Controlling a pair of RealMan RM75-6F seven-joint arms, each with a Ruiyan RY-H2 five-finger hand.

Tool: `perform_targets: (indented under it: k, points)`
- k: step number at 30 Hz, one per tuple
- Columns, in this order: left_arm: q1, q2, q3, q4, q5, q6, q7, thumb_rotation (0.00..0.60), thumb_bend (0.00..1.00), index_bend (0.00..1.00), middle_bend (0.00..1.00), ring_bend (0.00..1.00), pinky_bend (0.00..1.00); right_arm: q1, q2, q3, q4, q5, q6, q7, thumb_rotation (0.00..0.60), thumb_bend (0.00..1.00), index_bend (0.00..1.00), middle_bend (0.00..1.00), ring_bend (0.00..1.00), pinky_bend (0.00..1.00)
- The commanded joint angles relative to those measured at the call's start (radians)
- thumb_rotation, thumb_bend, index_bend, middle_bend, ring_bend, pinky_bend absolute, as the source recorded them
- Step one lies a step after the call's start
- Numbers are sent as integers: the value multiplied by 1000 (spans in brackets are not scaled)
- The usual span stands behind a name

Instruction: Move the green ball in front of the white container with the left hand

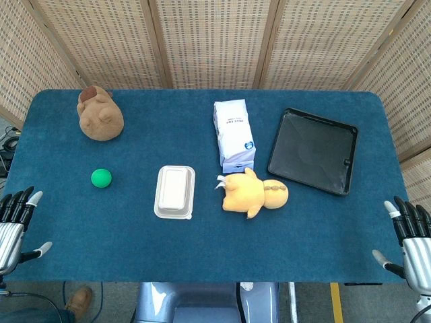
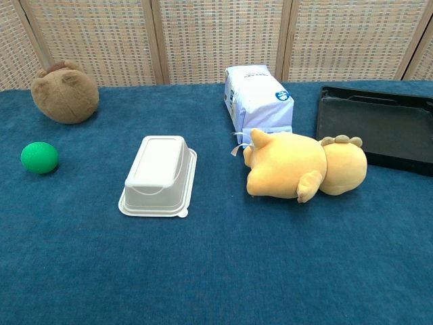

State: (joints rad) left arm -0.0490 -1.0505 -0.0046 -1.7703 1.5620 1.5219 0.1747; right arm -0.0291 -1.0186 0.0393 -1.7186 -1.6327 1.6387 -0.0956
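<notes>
Green ball (image 1: 101,177) sits left of the white container (image 1: 175,192), untouched; our left hand (image 1: 15,225) waits lower left, fingers spread and empty, ready to reach.

A bright green ball (image 1: 101,177) is sitting on a deep blue felt-like tablecloth (image 1: 202,249). The lidded container (image 1: 175,192) is showing plain off-white. A brown plush bear (image 1: 100,114) is lying toward the far left corner, and a yellow-orange plush animal (image 1: 254,194) with tan markings is lying mid-table. The pouch (image 1: 234,133) is showing pale lavender-white with blue print. The tray (image 1: 313,151) is showing glossy black. Both hands (image 1: 15,225) (image 1: 411,235) are showing black fingers with silver-grey palms and pale tips. The woven screens (image 1: 215,40) behind are showing beige lattice.
</notes>
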Motion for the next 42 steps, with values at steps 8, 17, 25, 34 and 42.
perform_targets:
  k: [8,17,25,34,42]
  points:
    - [-5,-4,1,5,3,-8,0,600,16,0,0,0,0,0,-1,-1,0,2,-2,-3,600,0,0,0,0,0]
    - [-166,-41,-104,138,-162,-262,-115,600,18,0,0,0,0,6,-11,0,-4,10,-18,-31,600,0,0,0,0,0]
    - [-386,-149,-157,403,-214,-581,-234,600,35,0,0,0,1,17,-30,10,-4,42,-46,-72,600,0,0,0,0,0]
    - [-509,-335,-158,675,-206,-699,-294,600,57,43,13,66,106,29,-54,19,6,82,-76,-108,600,0,0,0,0,0]
    - [-563,-418,-142,787,-197,-741,-288,600,77,139,102,132,185,33,-67,26,10,103,-82,-127,600,0,0,0,0,0]
